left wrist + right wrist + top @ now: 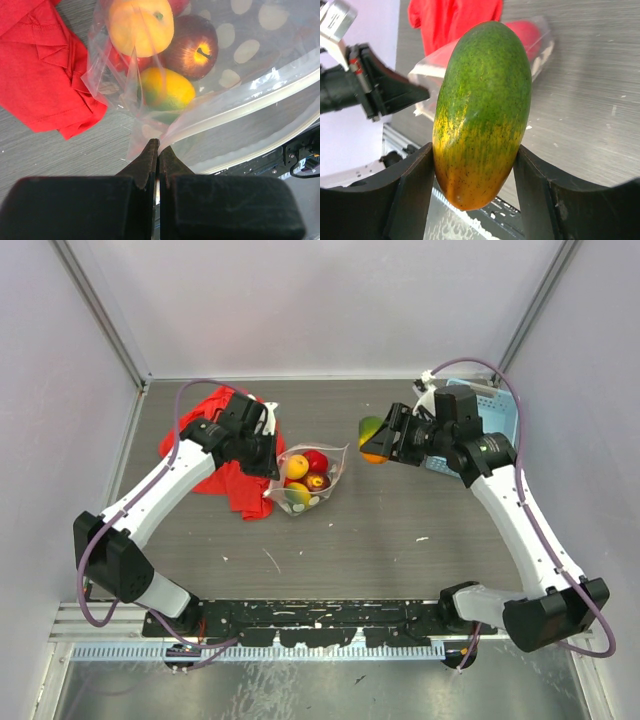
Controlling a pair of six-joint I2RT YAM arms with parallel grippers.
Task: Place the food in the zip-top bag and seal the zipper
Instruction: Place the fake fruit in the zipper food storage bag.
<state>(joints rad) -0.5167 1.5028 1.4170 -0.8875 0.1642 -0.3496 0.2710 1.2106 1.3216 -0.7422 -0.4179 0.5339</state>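
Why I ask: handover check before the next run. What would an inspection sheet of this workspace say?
Surface: grey wood-grain table, a few white specks.
Job's things: dotted bag open, fruits inside; zipper unsealed; mango outside it, held in the air.
Clutter: red cloth left of the bag; blue basket at back right.
Grippers: left gripper shut on the bag's edge; right gripper shut on the mango.
Cables: purple cables run along both arms.
Surroundings: white walls on three sides.

Left hand (159, 145) pinched shut; right hand (474, 150) clamped wider; both arms reach forward
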